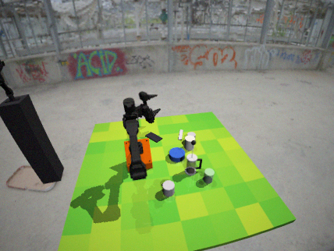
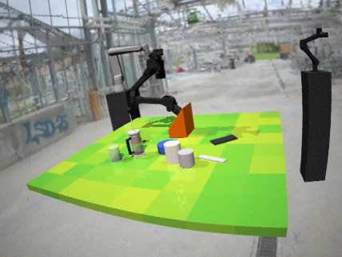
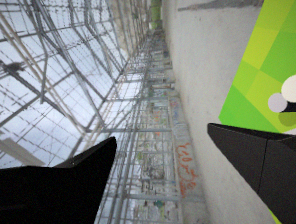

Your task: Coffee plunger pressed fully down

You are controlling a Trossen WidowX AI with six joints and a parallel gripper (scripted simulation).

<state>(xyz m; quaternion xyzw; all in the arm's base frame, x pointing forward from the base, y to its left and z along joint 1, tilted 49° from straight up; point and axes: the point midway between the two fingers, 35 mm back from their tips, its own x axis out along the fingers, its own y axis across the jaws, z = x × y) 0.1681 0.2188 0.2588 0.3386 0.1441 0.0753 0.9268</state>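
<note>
Top view: I see the gripper (image 1: 153,104) raised high near the mat's (image 1: 250,218) far edge, fingers spread wide and holding nothing. The coffee press (image 1: 191,164) stands upright on the mat, well apart from it, beside the blue disc (image 1: 176,154).
Exterior view: The press (image 2: 135,143) sits far below the gripper (image 2: 159,65); its thin plunger rod runs vertically, so I judge the approach must come from above.
Wrist view: I see only both fingers, sky-lit framework and a mat corner; the press is out of frame.
</note>
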